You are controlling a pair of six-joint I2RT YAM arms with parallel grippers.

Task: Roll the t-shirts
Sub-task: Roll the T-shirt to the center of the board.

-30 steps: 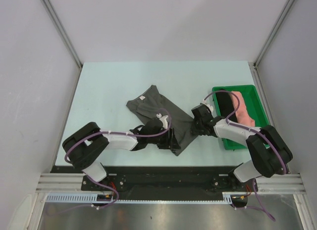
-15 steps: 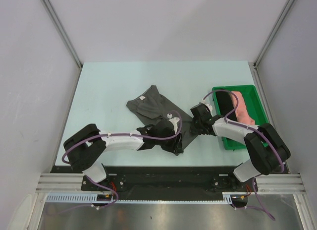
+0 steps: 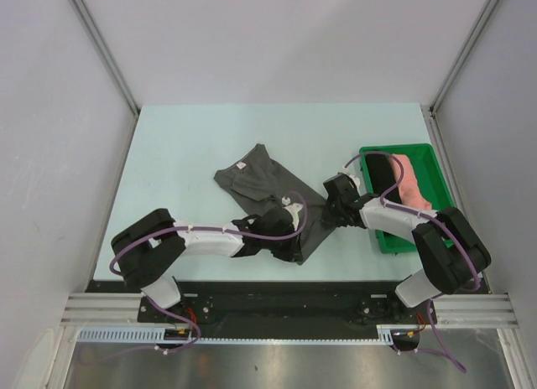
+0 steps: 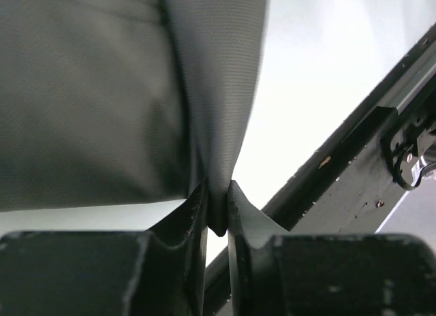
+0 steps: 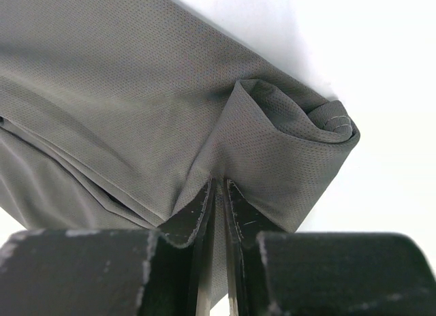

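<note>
With the left gripper (image 4: 216, 197) and right gripper (image 5: 218, 190) each clamped on a near corner of the tee (image 3: 256, 181), spread on the table (image 3: 185, 137) beside the tray (image 3: 401, 147), I can start an even roll.

Overhead camera looks down; both wrist cameras closely share the t-shirt (image 3: 262, 179).

A spread t-shirt (image 3: 262, 184) is laid near the middle of the counter (image 3: 185, 146). To its right a tray (image 3: 394, 147) is set, with two rolled t-shirts (image 3: 379, 173) lying side by side in it. The shirt's near end is pinched in the left gripper (image 3: 295, 250), and its right edge in the right gripper (image 3: 334, 211), which is placed between shirt and tray.
</note>
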